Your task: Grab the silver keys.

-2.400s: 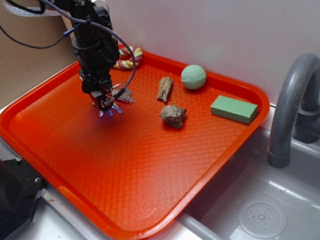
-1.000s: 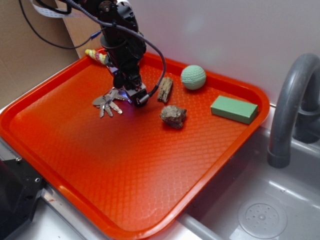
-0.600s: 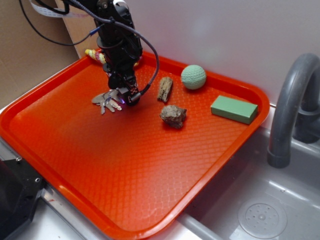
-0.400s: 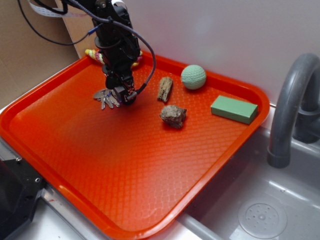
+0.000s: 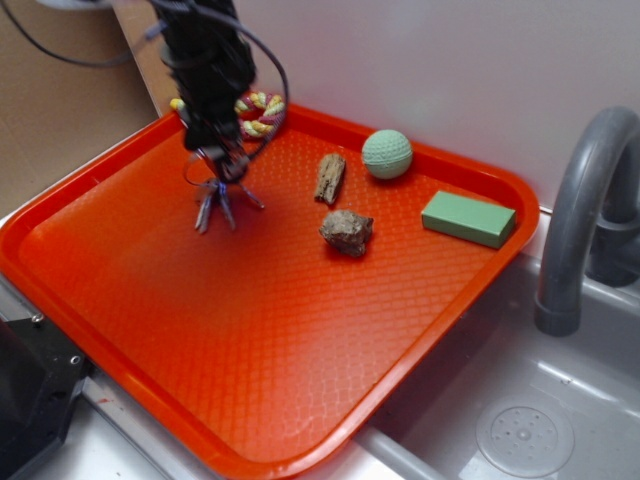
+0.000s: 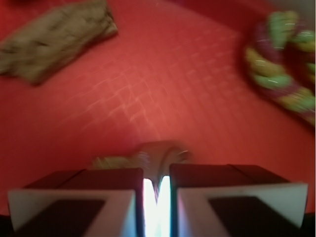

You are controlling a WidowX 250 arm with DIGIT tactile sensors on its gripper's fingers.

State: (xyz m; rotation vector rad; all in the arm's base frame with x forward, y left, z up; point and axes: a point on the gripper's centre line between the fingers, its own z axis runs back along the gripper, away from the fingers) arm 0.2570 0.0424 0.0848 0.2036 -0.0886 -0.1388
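Several flat silver metal keys [image 5: 217, 205] dangle from the nearly closed end effector [image 5: 224, 168], lifted above the orange plastic tray [image 5: 300, 330]; the grab looks complete.

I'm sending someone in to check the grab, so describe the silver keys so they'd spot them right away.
Find the orange tray beside the sink, then the black gripper over its far left part. The silver keys dangle from it, lifted: thin grey metal blades fanned on a ring. Unlike the rope toy, wood chunk and rock, they are metal.
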